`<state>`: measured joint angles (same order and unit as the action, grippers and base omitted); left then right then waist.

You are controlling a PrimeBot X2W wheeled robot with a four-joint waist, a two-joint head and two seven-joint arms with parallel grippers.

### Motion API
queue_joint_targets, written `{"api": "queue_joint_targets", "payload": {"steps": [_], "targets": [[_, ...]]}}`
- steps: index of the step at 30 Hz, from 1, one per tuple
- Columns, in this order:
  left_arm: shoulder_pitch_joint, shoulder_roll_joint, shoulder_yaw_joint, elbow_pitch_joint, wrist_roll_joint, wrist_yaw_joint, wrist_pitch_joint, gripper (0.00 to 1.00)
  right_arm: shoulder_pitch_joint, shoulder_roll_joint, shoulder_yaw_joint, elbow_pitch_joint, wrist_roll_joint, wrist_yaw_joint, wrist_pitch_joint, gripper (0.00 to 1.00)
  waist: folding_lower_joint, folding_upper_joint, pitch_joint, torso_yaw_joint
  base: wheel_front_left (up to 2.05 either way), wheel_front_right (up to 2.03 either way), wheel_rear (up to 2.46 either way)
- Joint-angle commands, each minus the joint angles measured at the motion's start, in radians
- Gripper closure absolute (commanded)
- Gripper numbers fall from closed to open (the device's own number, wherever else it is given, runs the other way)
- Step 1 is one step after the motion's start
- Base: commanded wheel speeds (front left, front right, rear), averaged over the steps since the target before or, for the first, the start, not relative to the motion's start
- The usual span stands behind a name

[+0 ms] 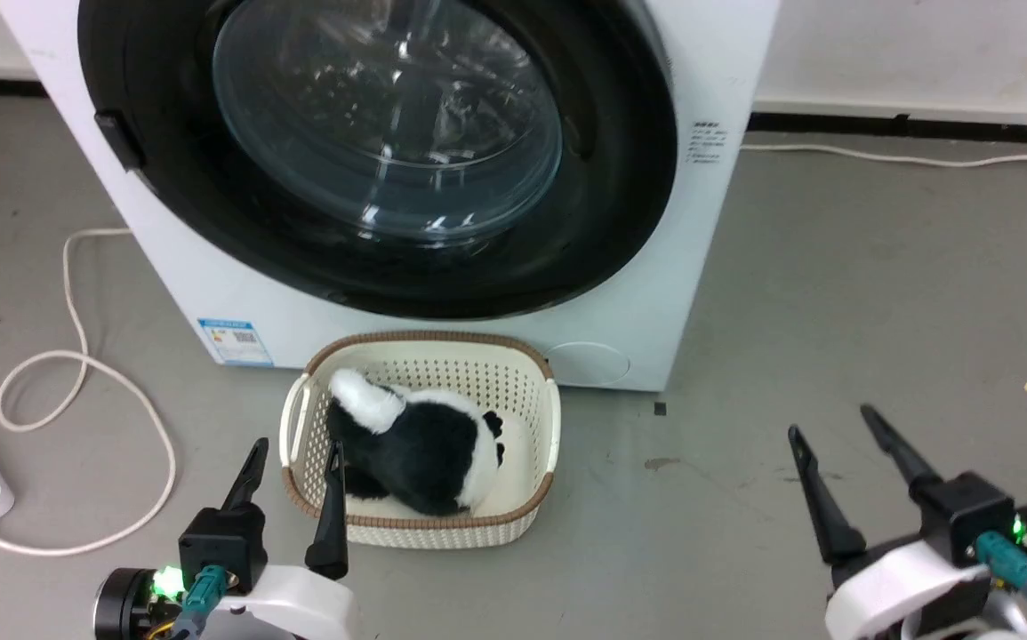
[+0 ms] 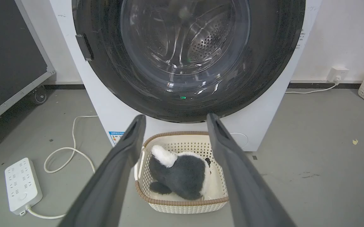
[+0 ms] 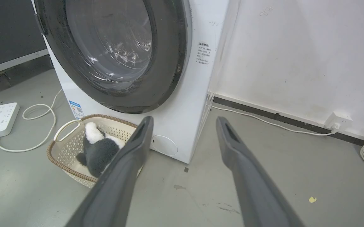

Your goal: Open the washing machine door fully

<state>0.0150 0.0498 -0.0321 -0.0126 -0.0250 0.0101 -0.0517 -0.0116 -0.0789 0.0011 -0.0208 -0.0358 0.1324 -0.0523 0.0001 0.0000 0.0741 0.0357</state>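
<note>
Left end effector (image 1: pixel 297 444), right end effector (image 1: pixel 831 420) spread; washing machine door (image 1: pixel 389 133) flush, facing them.

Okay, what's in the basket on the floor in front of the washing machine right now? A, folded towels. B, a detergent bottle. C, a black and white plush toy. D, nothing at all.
C: a black and white plush toy lies inside the cream basket, which stands on the floor right below the shut door of the washing machine.
</note>
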Motion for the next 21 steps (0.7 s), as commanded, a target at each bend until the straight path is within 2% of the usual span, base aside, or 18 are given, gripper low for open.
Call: {"api": "queue_joint_targets", "payload": {"steps": [1,10,12,21], "targets": [[-0.021,0.0,-0.006,-0.008,-0.006,0.005,-0.011,0.0,-0.026,-0.011,0.0,-0.011,-0.005,0.0,-0.009,0.0,-0.0001,0.0,0.011,0.007,0.0,0.0,0.0],[-0.047,0.0,-0.023,-0.02,-0.02,0.015,-0.03,0.0,-0.113,-0.052,0.005,-0.026,0.013,-0.001,0.014,0.02,-0.0001,0.0,0.061,0.036,0.0,0.0,0.0],[-0.058,0.0,-0.032,-0.025,-0.027,0.02,-0.038,0.0,-0.164,-0.065,0.004,-0.027,0.04,-0.001,0.029,1.0,-0.0001,0.0,0.082,0.049,0.0,0.0,0.0],[-0.083,0.0,-0.048,-0.033,-0.042,0.031,-0.057,0.0,-0.297,-0.061,-0.026,-0.001,0.153,-0.001,0.083,1.0,-0.0001,0.0,0.125,0.079,0.0,0.0,0.0]]}}
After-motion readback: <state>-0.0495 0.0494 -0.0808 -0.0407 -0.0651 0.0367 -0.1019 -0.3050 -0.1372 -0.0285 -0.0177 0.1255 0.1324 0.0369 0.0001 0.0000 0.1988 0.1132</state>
